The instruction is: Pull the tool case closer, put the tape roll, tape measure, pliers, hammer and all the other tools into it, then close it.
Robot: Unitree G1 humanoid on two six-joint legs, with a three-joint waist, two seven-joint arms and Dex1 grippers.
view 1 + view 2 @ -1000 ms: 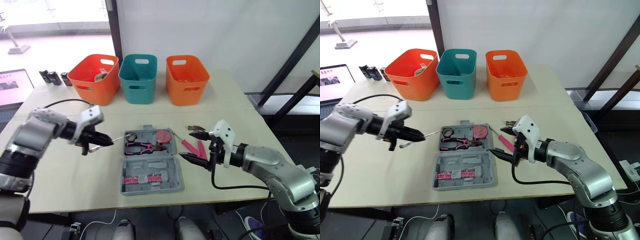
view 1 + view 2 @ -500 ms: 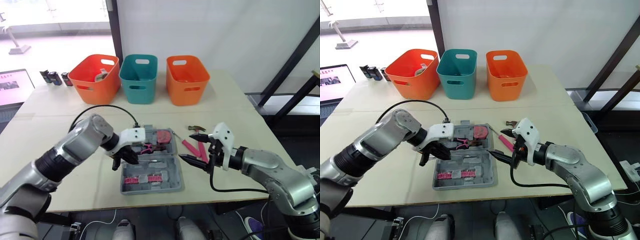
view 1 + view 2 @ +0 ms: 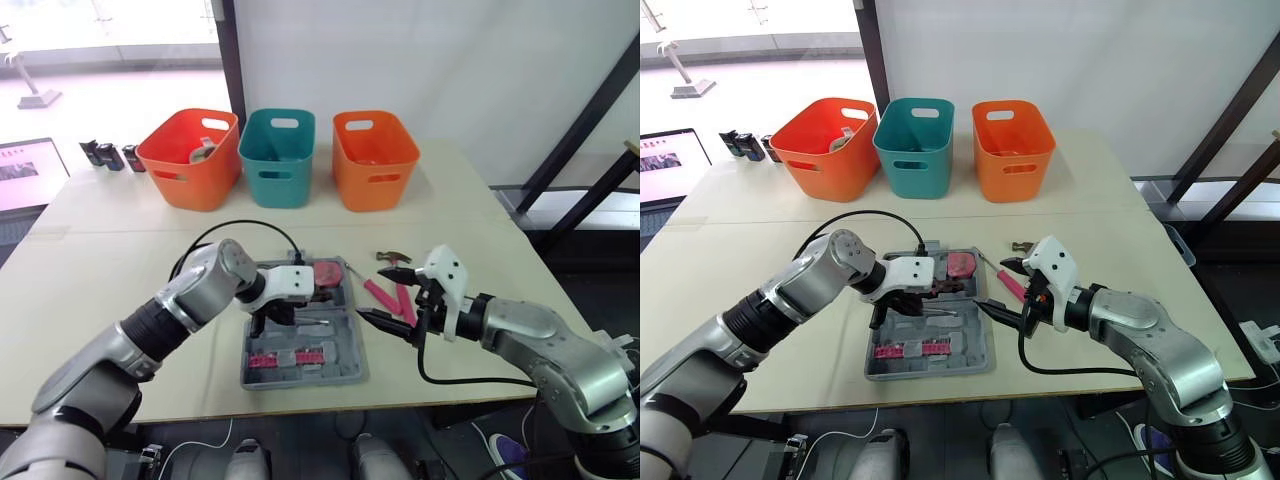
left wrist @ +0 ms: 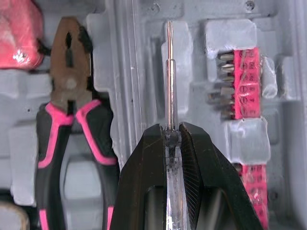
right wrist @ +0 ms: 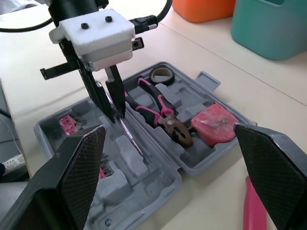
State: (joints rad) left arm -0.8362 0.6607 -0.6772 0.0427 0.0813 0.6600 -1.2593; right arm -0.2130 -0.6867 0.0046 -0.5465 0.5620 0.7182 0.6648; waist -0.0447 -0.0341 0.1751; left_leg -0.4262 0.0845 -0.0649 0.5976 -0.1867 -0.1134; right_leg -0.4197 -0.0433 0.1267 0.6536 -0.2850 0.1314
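The grey tool case (image 3: pixel 340 345) lies open on the table in front of me. Its far half holds a tape roll (image 5: pixel 159 75), black-and-pink pliers (image 4: pixel 72 120) and a pink tape measure (image 5: pixel 216 122). A pink bit strip (image 4: pixel 247 86) sits in the near half. My left gripper (image 3: pixel 275 312) hangs over the case's middle, shut on a clear-handled screwdriver (image 4: pixel 169 76). The screwdriver's shaft points down along the hinge ridge. My right gripper (image 3: pixel 375 295) is open just right of the case. Behind it on the table lie the pink-handled hammer (image 3: pixel 383 290) and another pink tool.
Three bins stand along the back: orange (image 3: pixel 190 160), teal (image 3: pixel 277 158) and orange (image 3: pixel 374 160). Small dark items (image 3: pixel 108 155) and a laptop (image 3: pixel 25 170) sit at the back left. The table's front edge runs just below the case.
My left arm has swung right with the screwdriver, from the table left of the case to low over the case's middle. The right gripper has barely moved.
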